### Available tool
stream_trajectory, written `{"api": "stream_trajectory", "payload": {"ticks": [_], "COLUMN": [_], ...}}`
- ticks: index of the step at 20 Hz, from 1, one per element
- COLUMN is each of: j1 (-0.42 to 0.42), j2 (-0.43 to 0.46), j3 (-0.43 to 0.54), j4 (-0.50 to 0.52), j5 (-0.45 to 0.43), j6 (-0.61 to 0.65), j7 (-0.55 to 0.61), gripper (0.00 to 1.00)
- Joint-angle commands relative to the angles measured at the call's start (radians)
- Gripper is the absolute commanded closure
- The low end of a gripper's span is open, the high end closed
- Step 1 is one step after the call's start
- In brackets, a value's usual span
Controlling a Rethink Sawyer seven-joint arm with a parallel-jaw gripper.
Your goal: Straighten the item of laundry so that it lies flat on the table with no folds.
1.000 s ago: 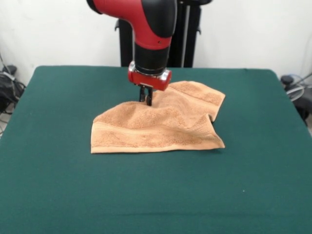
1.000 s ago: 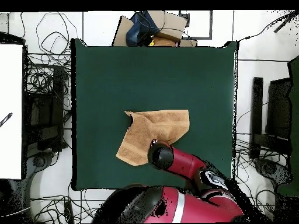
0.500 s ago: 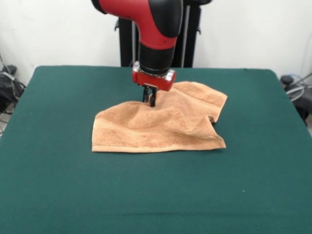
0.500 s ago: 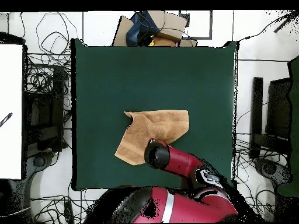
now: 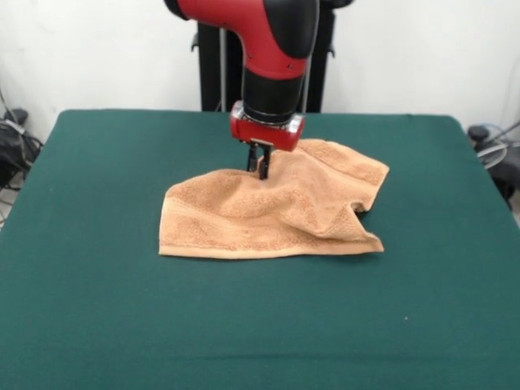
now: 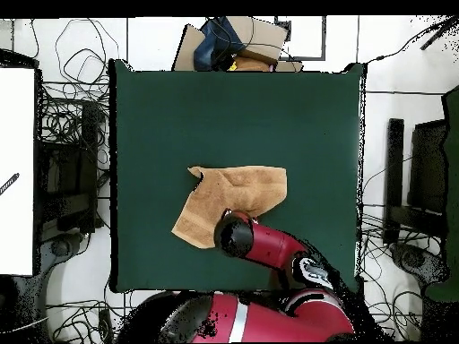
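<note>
Small light orange-tan terry-cloth towel [image 5: 272, 213] sits near the middle of the large dark green felt-covered desk [image 5: 97, 325], slightly toward the robot's side in the overhead view [image 6: 235, 199]. Not flat: the far part is bunched, one end doubled under with a dark pocket at the fold, and ripples cross the middle.

Red and black arm's gripper [image 5: 262, 166] is down on the towel's far ridge. Fingers are drawn close together and appear clenched on a pinch of the towel, the cloth peaking up at their tips. In the overhead view the arm hides the gripper.

Risks, as I judge them: a thin pinch of terry could slip free under a pull; a drag could slide the whole towel without opening the doubled end; a lift-and-drop could add a new crease.

Long axis runs side to side in the front view, banded hem toward the camera, folded end skewed toward the far side.
</note>
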Motion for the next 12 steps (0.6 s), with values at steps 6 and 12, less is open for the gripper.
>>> {"api": "stream_trajectory", "payload": {"ticks": [6, 12], "j1": [0.013, 0.005], "j2": [-0.046, -0.054], "j3": [0.055, 0.062], "j4": [-0.046, -0.030], "j5": [0.078, 0.084], "j6": [0.061, 0.044], "j7": [0.196, 0.204], "gripper": [1.00, 1.00]}}
